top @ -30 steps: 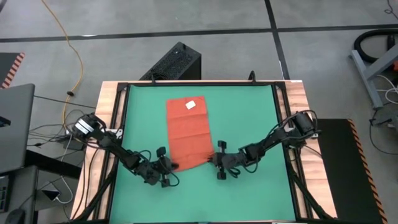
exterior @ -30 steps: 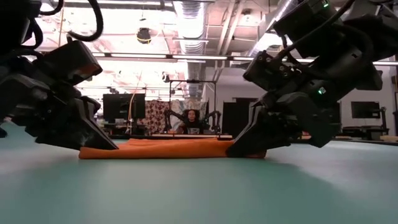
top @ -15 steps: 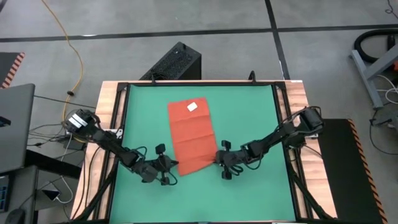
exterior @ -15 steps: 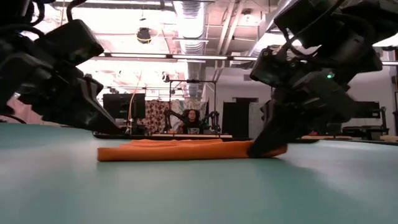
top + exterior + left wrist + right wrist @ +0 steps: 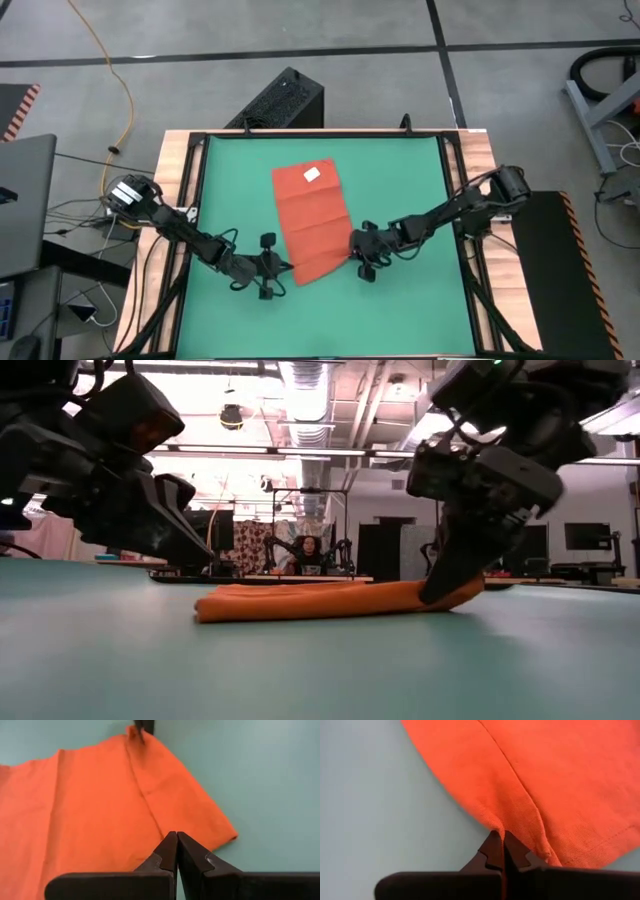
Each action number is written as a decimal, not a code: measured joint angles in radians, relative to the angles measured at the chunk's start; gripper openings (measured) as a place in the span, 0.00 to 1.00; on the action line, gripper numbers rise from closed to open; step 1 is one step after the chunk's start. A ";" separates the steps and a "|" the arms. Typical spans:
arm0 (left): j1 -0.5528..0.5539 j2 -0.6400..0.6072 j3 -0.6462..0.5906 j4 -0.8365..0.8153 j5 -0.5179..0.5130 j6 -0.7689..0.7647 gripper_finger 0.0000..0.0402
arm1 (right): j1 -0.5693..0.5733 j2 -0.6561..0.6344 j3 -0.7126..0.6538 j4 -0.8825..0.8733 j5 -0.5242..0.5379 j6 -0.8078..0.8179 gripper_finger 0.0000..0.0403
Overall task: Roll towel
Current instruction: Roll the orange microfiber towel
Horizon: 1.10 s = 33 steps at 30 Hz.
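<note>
The orange-red towel (image 5: 312, 225) lies flat on the green mat (image 5: 410, 180), its white tag (image 5: 313, 175) at the far end. In the low view it is a low orange strip (image 5: 320, 600). My right gripper (image 5: 351, 244) is shut on the towel's right edge near the near end. My left gripper (image 5: 284, 267) is shut beside the near left corner. In the low view the left gripper (image 5: 205, 563) stands a little above the towel's left end (image 5: 205, 610). In its wrist view its shut tips (image 5: 176, 838) show over the cloth. My right gripper pinches the towel's right edge (image 5: 506, 822) between its two shut fingers, close to the near right corner. The fingers (image 5: 445, 585) slant down from the table's right side. A crease runs from the pinch, that end is raised a little, and the rest lies on the mat. My left gripper does not touch the towel.
The mat fills a wooden-edged table top with a dark frame (image 5: 195, 200). A black box (image 5: 285, 100) stands past the far edge and a laptop (image 5: 20, 200) to the left. Bare mat lies on both sides of the towel.
My right gripper has moved toward the table's right edge, drawing the towel with it; the towel slid right and turned a little, its near end going farther than its far end. My left gripper has come off the towel's near left corner and risen slightly.
</note>
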 joint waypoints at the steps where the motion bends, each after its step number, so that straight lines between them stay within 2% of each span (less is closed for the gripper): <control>1: 0.002 0.000 0.000 0.004 0.007 0.006 0.00 | -0.007 0.000 0.004 -0.007 -0.016 0.005 0.02; 14: 0.066 0.000 -0.015 0.010 0.076 0.034 0.00 | -0.062 -0.001 0.096 -0.038 -0.209 0.149 0.02; 20: 0.071 0.000 -0.019 0.013 0.109 0.027 0.00 | -0.089 -0.002 0.108 -0.042 -0.225 0.278 0.02; 33: 0.071 0.000 -0.020 -0.006 0.108 0.004 0.00 | -0.170 -0.003 0.108 -0.108 -0.248 0.317 0.02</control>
